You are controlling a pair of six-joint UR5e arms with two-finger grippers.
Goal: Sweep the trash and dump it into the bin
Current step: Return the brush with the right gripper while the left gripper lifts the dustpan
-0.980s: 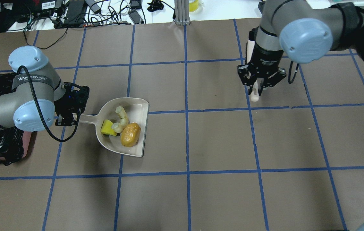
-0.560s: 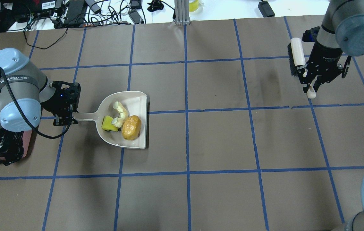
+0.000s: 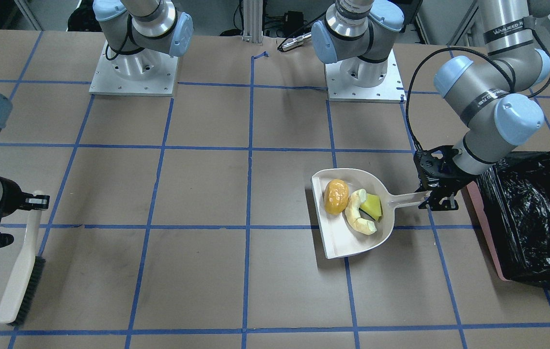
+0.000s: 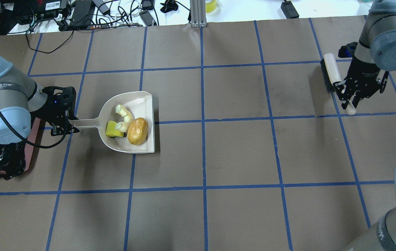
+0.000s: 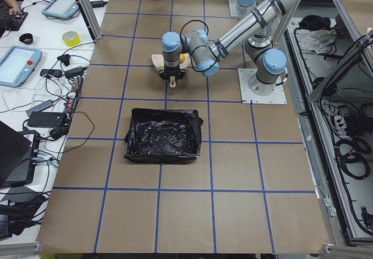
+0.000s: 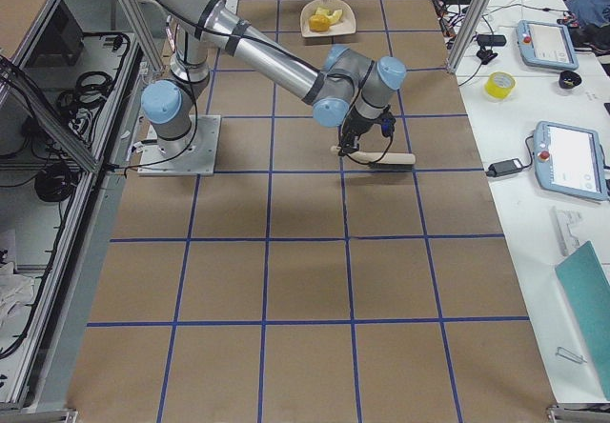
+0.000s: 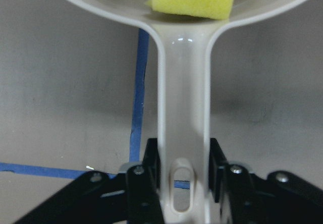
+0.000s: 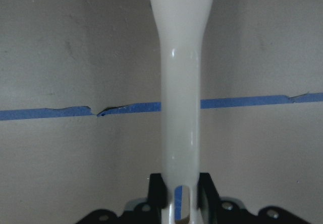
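Three trash bits, orange-yellow lump [image 4: 137, 131], bread piece [image 4: 124, 116] and yellow-green wedge [image 4: 113, 129], sit in the dustpan [image 4: 142, 104]. Its handle points sideways at the bin [image 3: 484, 228], clamped by the left gripper [image 4: 70, 123]; possibly lifted. The right gripper [image 4: 350, 101] pinches the brush [image 4: 330, 68].

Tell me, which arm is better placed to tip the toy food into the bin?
Probably left. The left end effector grips the dustpan holding the orange lump, bread piece and green wedge, with the bin right beside it. The right end effector holds the brush far across the table.
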